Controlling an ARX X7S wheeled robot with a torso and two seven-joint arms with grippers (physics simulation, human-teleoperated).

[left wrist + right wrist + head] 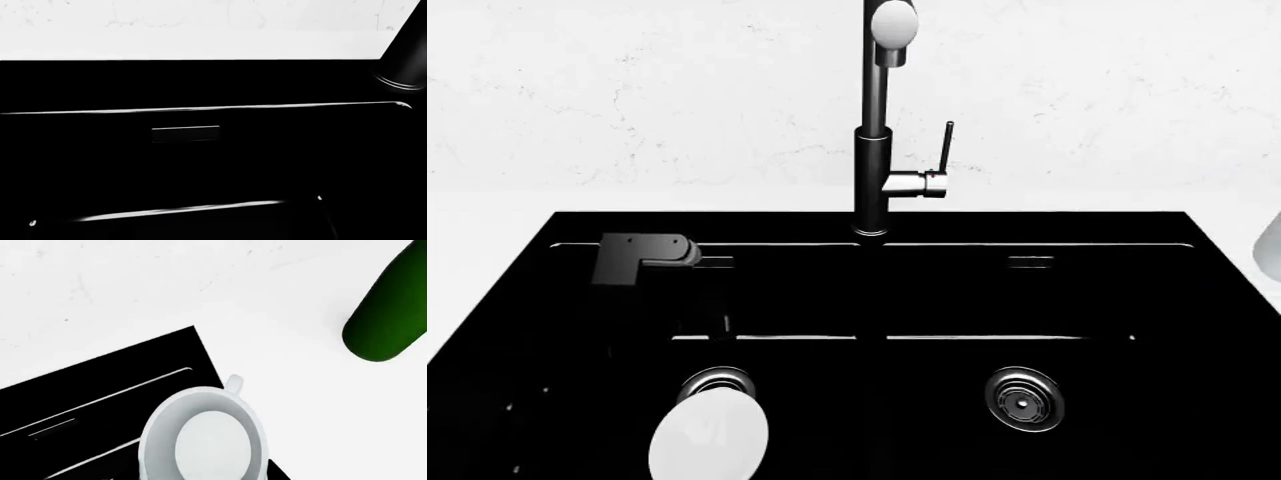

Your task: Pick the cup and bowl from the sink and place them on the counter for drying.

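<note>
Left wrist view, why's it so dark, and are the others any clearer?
Left wrist view: the black sink fills most of it, only thin glints showing on the black. Head view: sharp, but basin detail is lost in black; the bowl stands out. Right wrist view: bright counter, nearly washed out.

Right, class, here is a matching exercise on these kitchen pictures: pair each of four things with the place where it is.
Things:
1. white round shallow bowl
2. tall dark metal faucet
3. small white mug
4. dark green rounded object

Places:
A. against the white counter, clear of the sink
B. in the left basin of the black sink, by a steel drain
C. behind the sink, at its middle
D. at the sink's corner, seen from above

Pairs: 1-B, 2-C, 3-D, 4-A
</note>
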